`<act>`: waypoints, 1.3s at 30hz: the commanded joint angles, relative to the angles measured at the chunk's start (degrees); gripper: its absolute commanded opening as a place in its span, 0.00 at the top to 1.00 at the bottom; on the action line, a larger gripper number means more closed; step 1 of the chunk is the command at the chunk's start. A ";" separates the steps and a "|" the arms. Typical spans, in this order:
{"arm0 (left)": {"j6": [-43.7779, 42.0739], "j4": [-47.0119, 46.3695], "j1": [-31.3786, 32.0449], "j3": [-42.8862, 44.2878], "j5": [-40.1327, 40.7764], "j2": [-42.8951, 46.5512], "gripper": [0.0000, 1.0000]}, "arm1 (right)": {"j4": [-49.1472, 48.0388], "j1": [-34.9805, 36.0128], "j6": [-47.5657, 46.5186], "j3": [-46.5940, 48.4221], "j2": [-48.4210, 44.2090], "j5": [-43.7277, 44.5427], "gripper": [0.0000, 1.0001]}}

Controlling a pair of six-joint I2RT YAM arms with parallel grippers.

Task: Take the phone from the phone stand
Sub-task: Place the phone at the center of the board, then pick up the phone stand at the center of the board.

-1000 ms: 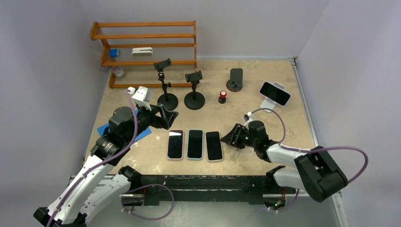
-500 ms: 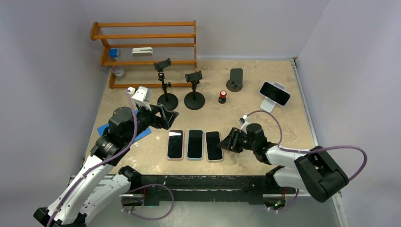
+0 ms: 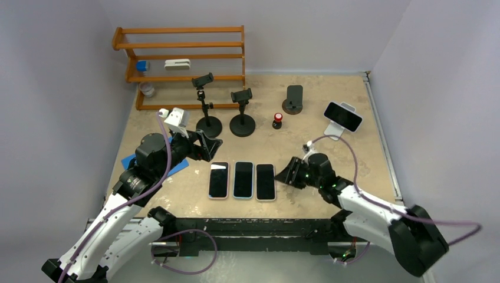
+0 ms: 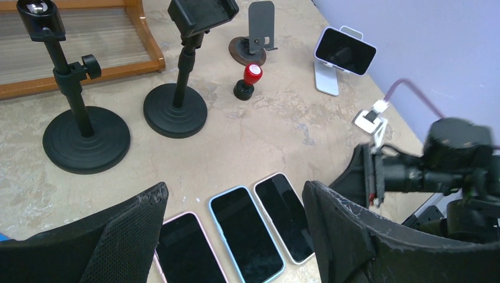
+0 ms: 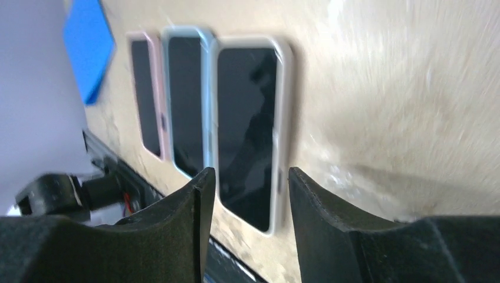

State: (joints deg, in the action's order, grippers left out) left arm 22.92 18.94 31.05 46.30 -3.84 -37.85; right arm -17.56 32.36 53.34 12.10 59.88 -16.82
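Hovering empty, jaws apart, the right gripper (image 3: 290, 174) flanks three phones (image 3: 243, 180) along the desk's (image 3: 359, 156) near edge; one phone (image 3: 342, 116) sits uncollected on its stand (image 3: 333, 131) by the right edge.

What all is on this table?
flat phones: three, pink, blue, white cases, near middle.
mounted phone: one, black screen, on white stand, far right.
clamp stands: two, black, far middle.
empty desk stand: one, black, far centre-right.
small knob: one, red top, beside it.
wooden rack: one, brown, far left.
blue sheet: one, under left arm.
left gripper: one, black, open, just beyond phones.
right gripper: one, black, open, right of phones.
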 commanded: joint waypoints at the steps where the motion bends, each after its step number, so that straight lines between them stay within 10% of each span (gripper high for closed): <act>1: -0.24 -2.26 0.15 1.65 0.00 0.72 0.18 | 13.80 0.16 -8.22 14.27 -10.50 18.99 0.48; 7: -0.15 -2.20 0.15 1.61 0.07 0.94 0.18 | 16.91 0.16 -17.74 29.30 -10.90 35.72 0.36; 12: 1.57 1.17 0.10 3.56 4.50 -0.05 0.09 | 13.55 0.17 -16.64 39.14 -3.09 47.68 0.01; 25: 1.65 2.11 0.15 4.04 7.16 1.76 0.07 | 12.39 -0.82 -22.86 60.19 24.39 56.08 0.01; 39: 2.05 1.20 0.15 3.53 6.31 4.96 0.07 | 2.83 -10.45 -31.39 60.07 33.49 41.73 0.01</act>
State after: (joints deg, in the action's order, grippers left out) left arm 24.47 21.96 31.05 48.14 3.25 -33.12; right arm -11.14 23.83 26.06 69.58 91.09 28.88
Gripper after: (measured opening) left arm 0.931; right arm 0.987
